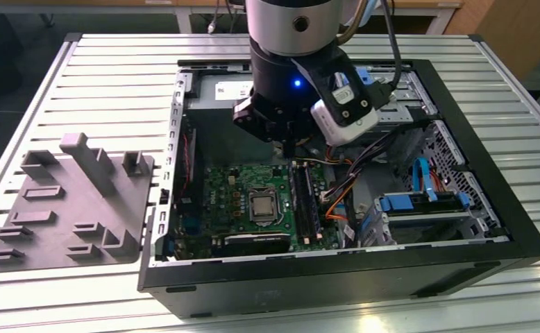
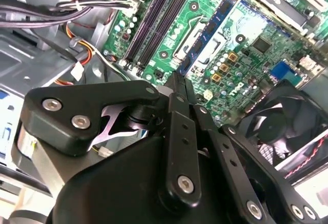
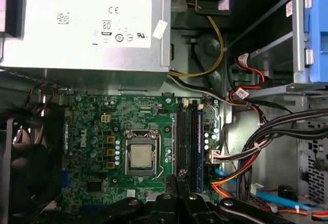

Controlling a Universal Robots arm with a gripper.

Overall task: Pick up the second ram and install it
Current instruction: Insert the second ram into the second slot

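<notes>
My gripper hangs inside the open computer case, just above the green motherboard. Its fingers are shut to a thin tip with a blue memory stick held between them, as the second wrist view shows. The tip is close over the long black memory slots, beside the processor socket. One slot line carries a blue strip. I cannot tell whether a stick stands in it. The second ram is between my fingers.
A grey plastic tray with upright blocks lies on the slatted table at the exterior view's left. Inside the case are the power supply, cable bundles, a fan and blue drive bays.
</notes>
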